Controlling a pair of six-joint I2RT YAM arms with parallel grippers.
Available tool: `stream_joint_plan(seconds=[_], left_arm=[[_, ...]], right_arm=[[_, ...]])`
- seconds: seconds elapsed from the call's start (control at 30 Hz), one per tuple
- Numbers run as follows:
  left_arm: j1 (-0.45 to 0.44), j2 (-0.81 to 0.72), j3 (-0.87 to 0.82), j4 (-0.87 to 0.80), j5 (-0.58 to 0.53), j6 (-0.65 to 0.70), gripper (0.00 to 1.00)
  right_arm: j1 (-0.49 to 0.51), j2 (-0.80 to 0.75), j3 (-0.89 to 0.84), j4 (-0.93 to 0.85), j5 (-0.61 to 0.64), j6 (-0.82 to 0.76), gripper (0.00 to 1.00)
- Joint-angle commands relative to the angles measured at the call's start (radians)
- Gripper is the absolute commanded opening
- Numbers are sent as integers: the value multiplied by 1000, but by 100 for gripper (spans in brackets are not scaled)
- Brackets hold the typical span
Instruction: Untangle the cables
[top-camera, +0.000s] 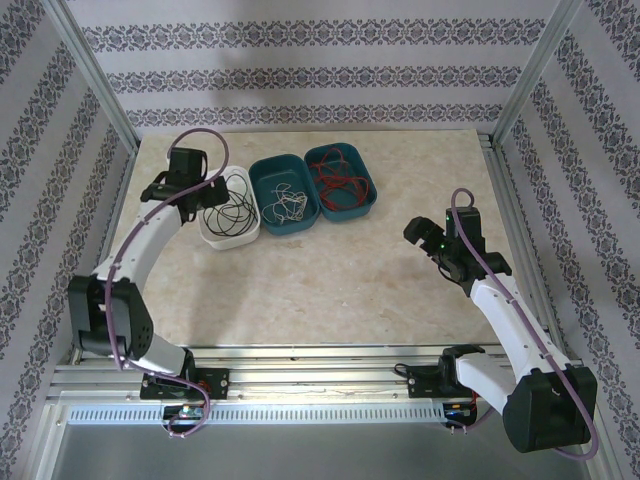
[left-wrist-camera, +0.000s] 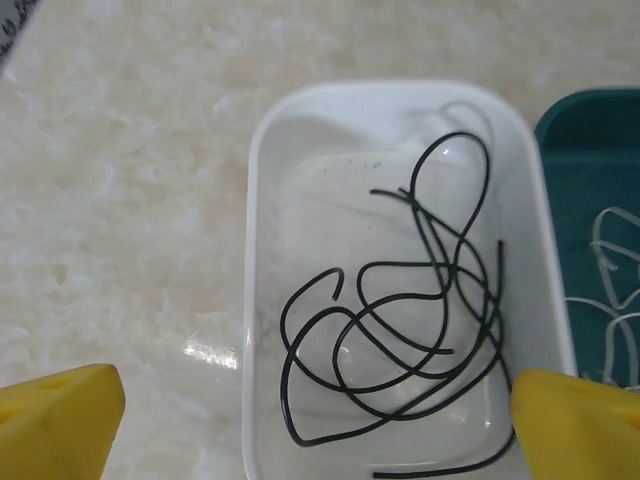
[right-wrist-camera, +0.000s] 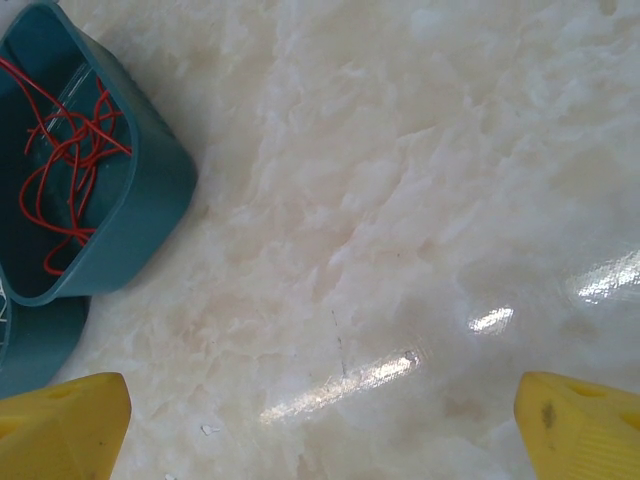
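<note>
inside the glossy white tub (left-wrist-camera: 262, 250), thin black cables (left-wrist-camera: 400, 340) lie in loose loops — the left end effector (left-wrist-camera: 318, 420) hangs above it, pads (left-wrist-camera: 60, 415) apart. right of that tub, rounded teal tubs (right-wrist-camera: 150, 200) hold white cables (top-camera: 288, 205) and red cables (right-wrist-camera: 70, 170); farther right, the right end effector (right-wrist-camera: 320, 430) gapes over marbled tabletop (right-wrist-camera: 420, 200).

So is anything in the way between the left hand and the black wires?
Nothing visible is. The left hand hangs open right over the white tub, and the black wires lie uncovered inside it.
</note>
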Motion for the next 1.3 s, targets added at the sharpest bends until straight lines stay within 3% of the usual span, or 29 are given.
stream_joint_plan(seconds=[0.0,0.33,0.57,0.7,1.03,1.27], left_arm=[[10,-78,8,-40,-27,1,99],[10,-320,-100,-52,-23,-14,99],[6,-571,-325,120,78,-21,100],[0,-657,-442,197,57,-34,100],[-18,-704,-666,430,-16,-1,100],[-22,-676,-806,690,-49,58,100]], right_arm=[[-12,-9,-1,-10,25,-11,98],[-24,-52,0,-26,71,-22,98],[-26,-67,21,-36,146,-85,98],[-25,-75,27,-38,213,-129,98],[10,-156,-45,57,380,-249,98],[86,-178,-151,254,513,-397,98]])
